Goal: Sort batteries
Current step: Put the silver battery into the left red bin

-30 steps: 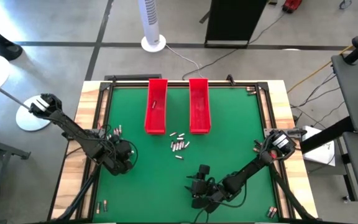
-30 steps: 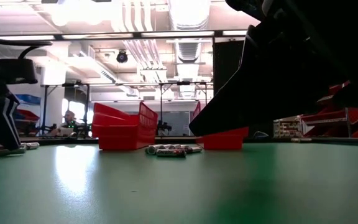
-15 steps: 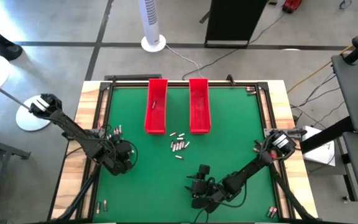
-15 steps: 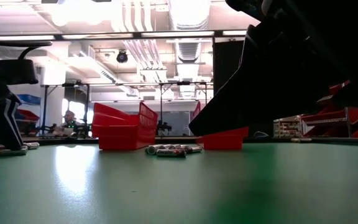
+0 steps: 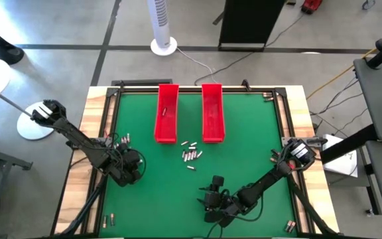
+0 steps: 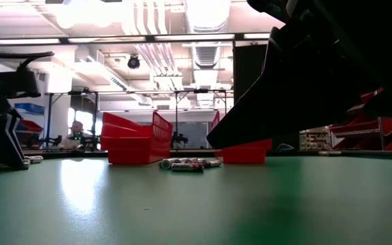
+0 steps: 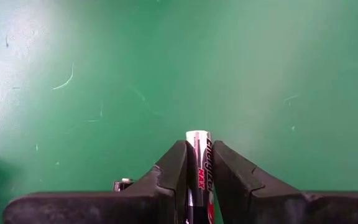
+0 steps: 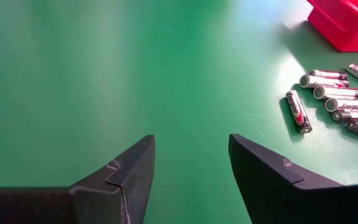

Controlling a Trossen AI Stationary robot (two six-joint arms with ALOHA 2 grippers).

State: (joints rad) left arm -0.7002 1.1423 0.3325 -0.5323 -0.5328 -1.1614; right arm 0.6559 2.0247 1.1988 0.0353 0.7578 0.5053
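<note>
The left gripper (image 7: 199, 163) sits low over the green mat (image 5: 244, 133) near the table's left edge, its fingers (image 7: 173, 168) clenched on a single battery (image 7: 198, 155). The wrist view alone shows that battery's label, with "MAX" readable along it; from above the gripper (image 5: 126, 166) hides it. Loose batteries (image 5: 121, 139) lie just beside it at the mat's left edge, and two more (image 5: 107, 218) rest on the mat at the near left corner.

Toward the far middle stand two long red trays: the left tray (image 5: 167, 113) has one battery inside (image 5: 166, 109), and the right tray (image 5: 212, 113) looks empty. A cluster of batteries (image 5: 190, 154) lies on the mat just in front of them; the right wrist view reads "Energizer" on one (image 8: 351, 104).

The right gripper (image 8: 191, 168) hovers over bare mat at the near middle, fingers spread apart and gripping nothing, with the cluster off to one side. The low view shows the cluster (image 6: 188, 164) between the trays (image 6: 133, 143).
</note>
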